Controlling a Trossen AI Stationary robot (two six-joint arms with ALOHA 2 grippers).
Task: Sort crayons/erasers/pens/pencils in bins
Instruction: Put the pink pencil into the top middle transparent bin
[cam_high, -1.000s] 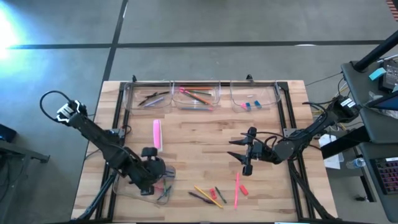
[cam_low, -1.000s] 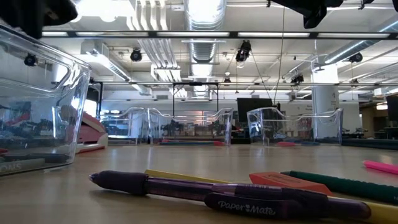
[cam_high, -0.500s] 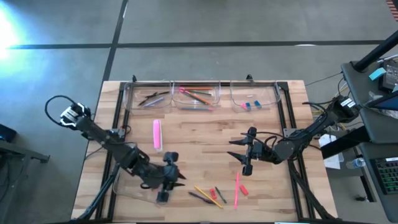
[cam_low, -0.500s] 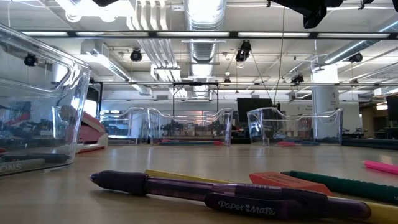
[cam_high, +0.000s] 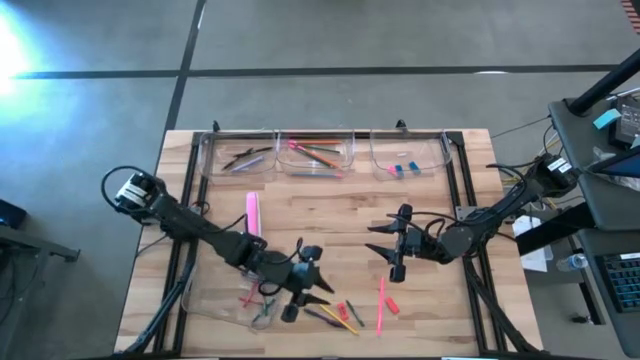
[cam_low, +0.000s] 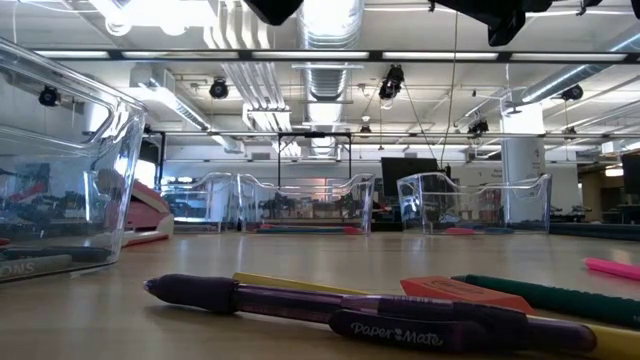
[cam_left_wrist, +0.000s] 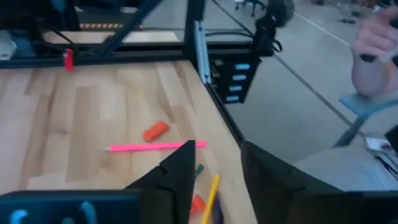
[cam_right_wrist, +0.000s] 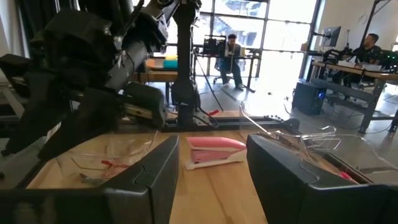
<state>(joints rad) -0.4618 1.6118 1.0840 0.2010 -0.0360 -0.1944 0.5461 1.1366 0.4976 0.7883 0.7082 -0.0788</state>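
Note:
My left gripper (cam_high: 312, 296) is open and empty, above the near table just left of the loose pile; its wrist view (cam_left_wrist: 217, 180) looks down on the pile. The pile holds a purple pen (cam_high: 320, 317), a yellow pencil (cam_high: 336, 316), a green pencil (cam_high: 355, 314), a pink pencil (cam_high: 381, 303) and red erasers (cam_high: 392, 305), all lying flat on the wood. My right gripper (cam_high: 385, 250) is open and empty at mid-table right. Three far bins (cam_high: 318, 156) hold sorted sticks and erasers. A near-left bin (cam_high: 215, 300) holds crayons (cam_high: 252, 298).
A pink stapler-like object (cam_high: 253, 215) lies at the table's left centre and also shows in the right wrist view (cam_right_wrist: 214, 151). Black frame rails run along the table's sides (cam_high: 470, 230). People sit in the room beyond the table (cam_right_wrist: 232, 53). A hand (cam_left_wrist: 373, 50) shows off the table.
My left gripper has swung from above the near-left bin toward the table's right edge, stopping just left of the loose pens and pencils. The items on the table have not moved.

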